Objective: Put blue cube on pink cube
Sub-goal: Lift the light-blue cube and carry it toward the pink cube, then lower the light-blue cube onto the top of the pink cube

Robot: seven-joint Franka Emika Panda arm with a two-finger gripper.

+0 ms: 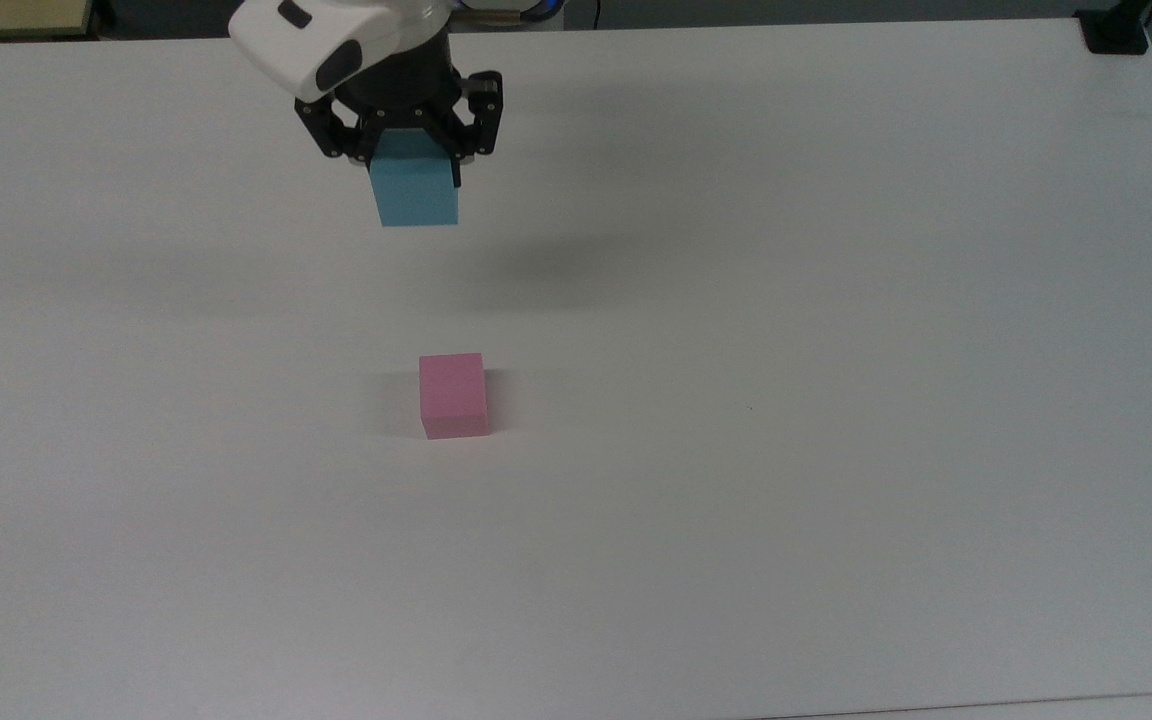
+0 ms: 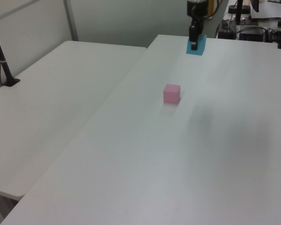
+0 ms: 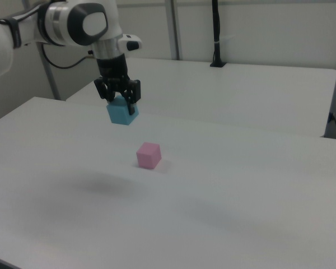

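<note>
Colours seen on and above the white table (image 1: 836, 300)

Plain sky-blue on the blue cube (image 1: 417, 192), pastel pink on the pink cube (image 1: 453, 395), both unpatterned. Black on the gripper (image 1: 414, 160), glossy white with a dark band on the arm (image 3: 73, 23). Soft grey shadow (image 1: 546, 265) on the tabletop. Black on the post (image 3: 216, 33) behind.

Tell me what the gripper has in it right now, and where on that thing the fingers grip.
The gripper holds the blue cube in the air, fingers clamped on two opposite side faces near its top. The pink cube sits untouched on the table.
</note>
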